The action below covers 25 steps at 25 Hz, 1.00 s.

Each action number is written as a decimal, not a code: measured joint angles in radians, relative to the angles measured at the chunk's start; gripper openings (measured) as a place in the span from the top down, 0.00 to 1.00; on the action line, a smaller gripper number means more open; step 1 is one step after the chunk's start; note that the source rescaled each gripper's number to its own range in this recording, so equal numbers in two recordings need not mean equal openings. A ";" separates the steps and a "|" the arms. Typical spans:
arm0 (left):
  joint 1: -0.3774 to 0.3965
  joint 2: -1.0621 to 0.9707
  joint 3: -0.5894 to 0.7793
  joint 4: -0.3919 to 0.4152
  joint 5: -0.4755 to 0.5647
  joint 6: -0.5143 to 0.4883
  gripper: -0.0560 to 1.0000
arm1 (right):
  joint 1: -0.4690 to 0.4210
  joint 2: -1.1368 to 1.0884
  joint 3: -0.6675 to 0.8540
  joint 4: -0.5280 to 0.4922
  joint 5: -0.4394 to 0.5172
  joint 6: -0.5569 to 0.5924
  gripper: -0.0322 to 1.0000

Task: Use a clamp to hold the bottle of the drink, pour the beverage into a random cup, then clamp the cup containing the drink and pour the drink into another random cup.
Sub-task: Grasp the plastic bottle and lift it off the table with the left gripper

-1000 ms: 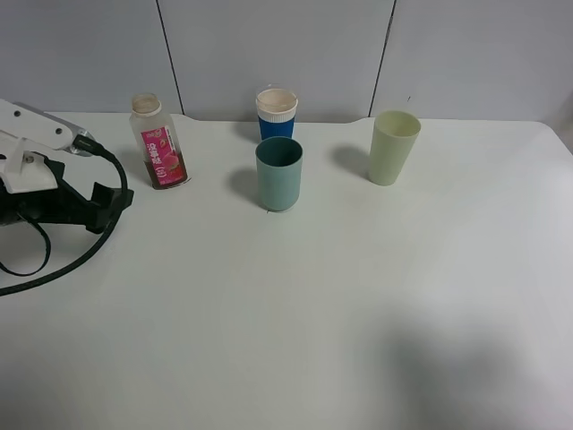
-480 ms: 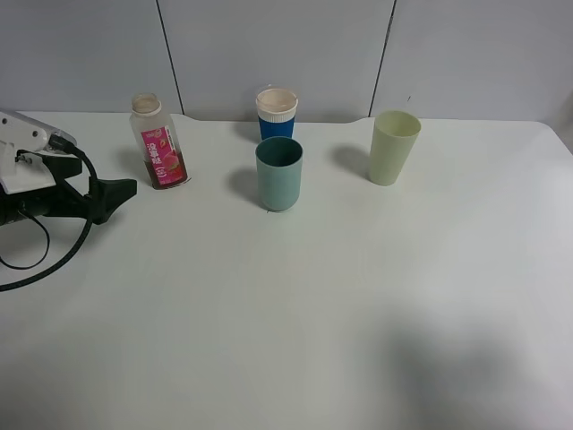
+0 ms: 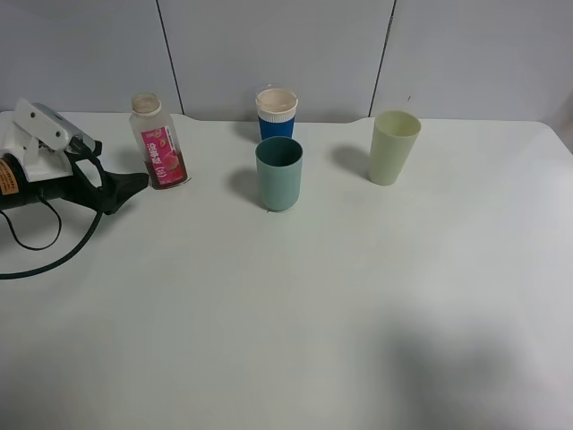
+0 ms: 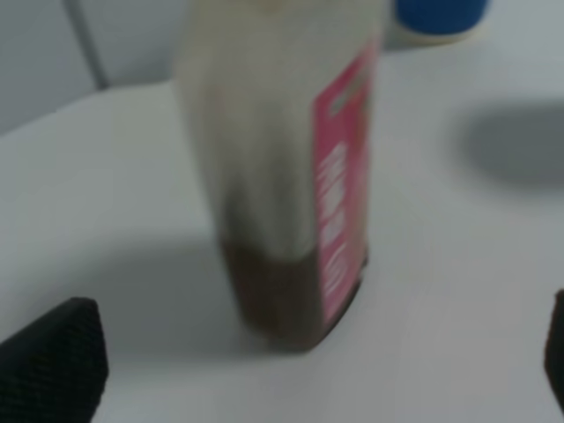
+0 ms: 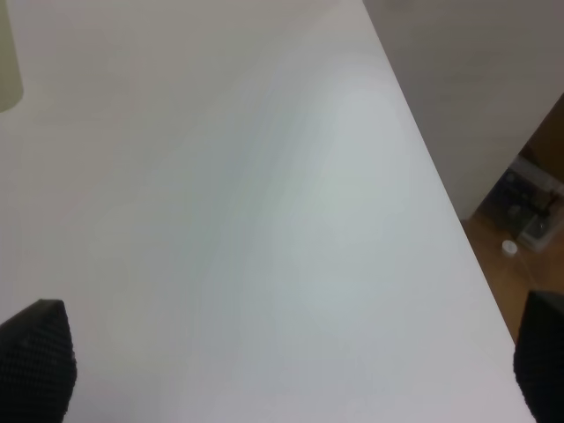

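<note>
Brownish beverage [image 4: 282,295] is seen only as a shallow layer in the bottom of the bottle [image 3: 159,143], which stands upright and uncapped on the white table [image 3: 358,313], at about ten o'clock from the teal tumbler [image 3: 278,173]. Nothing of the task can be counted as done: the teal tumbler's dark inside shows no liquid that can be made out, and the tall pale green tumbler [image 3: 395,147], at about two o'clock from it and well apart, looks empty as well. The blue cup with the white rim [image 3: 276,112] stands at twelve o'clock just behind the teal tumbler. The step in hand is judged to be the approach to the bottle. The left gripper [image 3: 125,186] is held low at about eight o'clock from the bottle, just beside it, with its jaws spread wide; in the left wrist view the bottle is framed ahead of the two fingertips and is not yet touched. The right gripper [image 5: 286,361] is likewise spread wide over bare table near the table's edge, with nothing between its fingers. Left to be done are the clamping and lifting of the bottle, the pour into the teal tumbler, and the second pour into the pale green one.
</note>
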 joint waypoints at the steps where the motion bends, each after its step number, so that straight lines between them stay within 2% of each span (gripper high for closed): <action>1: 0.000 0.018 -0.018 0.020 -0.009 0.000 0.00 | 0.000 0.000 0.000 0.000 0.000 0.000 0.00; 11: 0.000 0.175 -0.187 0.123 -0.035 -0.004 0.00 | 0.000 0.000 0.000 0.000 0.000 0.000 0.00; 18: 0.000 0.237 -0.262 0.133 -0.061 -0.111 0.00 | 0.000 0.000 0.000 0.000 0.000 0.000 0.00; 25: 0.000 0.281 -0.278 0.140 -0.072 -0.120 0.00 | 0.000 0.000 0.000 0.000 0.000 0.000 0.00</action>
